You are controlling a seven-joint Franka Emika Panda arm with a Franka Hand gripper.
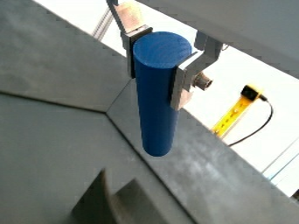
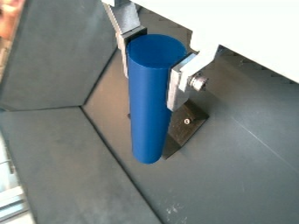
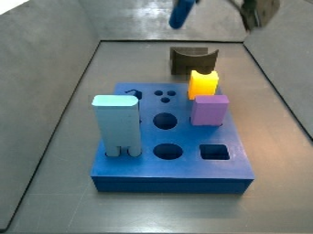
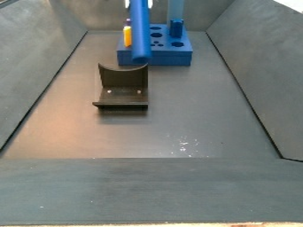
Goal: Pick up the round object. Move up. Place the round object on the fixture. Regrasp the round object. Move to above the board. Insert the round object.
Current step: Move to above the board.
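Gripper [image 1: 163, 63] jaws clamped on round object [image 1: 156, 92], high above fixture [image 4: 122, 87].

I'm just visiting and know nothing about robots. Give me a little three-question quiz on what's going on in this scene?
1. True or false: the hand grips the blue cylinder peg near its upper end, in both wrist views.
2. In a side view, where is the peg's lower end? A) inside a hole of the board B) resting in the notch of the fixture C) hanging in the air near the fixture
3. Fill in: the purple block stands on the board directly in front of the ______ notched block.

Key: 1 true. 2 C. 3 yellow.
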